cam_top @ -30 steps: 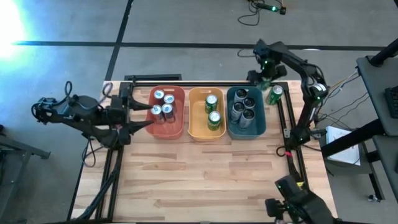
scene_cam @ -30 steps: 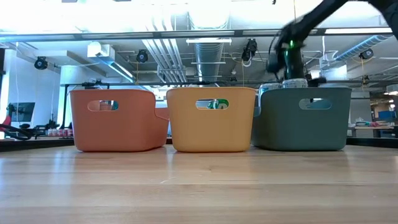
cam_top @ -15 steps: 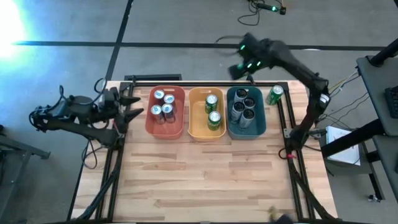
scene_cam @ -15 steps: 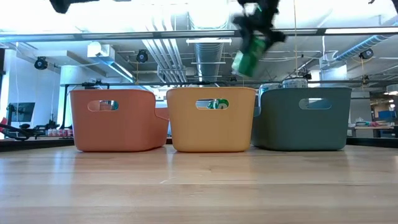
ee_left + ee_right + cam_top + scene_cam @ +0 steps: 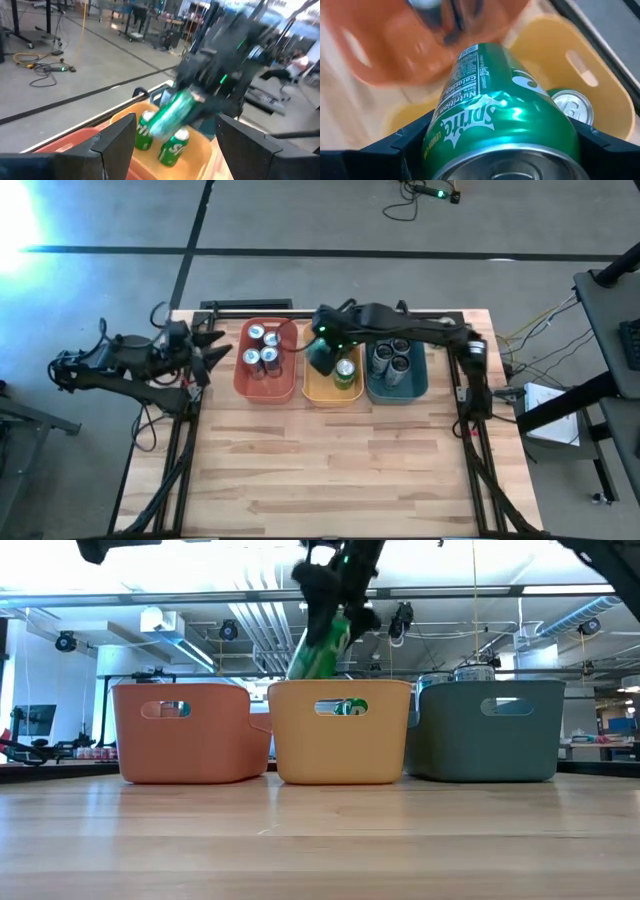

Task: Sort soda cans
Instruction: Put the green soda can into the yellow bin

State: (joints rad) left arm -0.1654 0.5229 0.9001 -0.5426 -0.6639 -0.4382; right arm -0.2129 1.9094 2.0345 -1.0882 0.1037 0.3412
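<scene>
Three bins stand in a row at the table's far side: a red bin (image 5: 267, 385), an orange bin (image 5: 333, 393) and a teal bin (image 5: 397, 387). Several blue-and-silver soda cans (image 5: 262, 352) stand in the red bin, and dark grey cans (image 5: 392, 360) in the teal one. Two green cans (image 5: 172, 147) stand in the orange bin. My right gripper (image 5: 325, 355) is shut on a third green can (image 5: 320, 645) above the orange bin's left part. My left gripper (image 5: 212, 352) waits open, just left of the red bin. My right gripper pinches the green can's round side (image 5: 445, 135) between its two fingers (image 5: 405, 142), near the silver end that faces the wrist. The fingers slant down from above and run along the can. The can is lifted clear and tilted, its lower end (image 5: 300, 670) toward the red bin.
The near half of the wooden table (image 5: 330, 470) lies bare in front of the bins. My right arm (image 5: 430, 332) stretches across the far side, over the teal bin. Black rails (image 5: 180, 440) run along the table's left and right edges.
My right gripper has risen from the far right corner beyond the teal bin and swung toward the table's left with the green can, then come down over the orange bin. The can is now tilted. My left gripper has drawn back from the red bin toward the table's left edge.
</scene>
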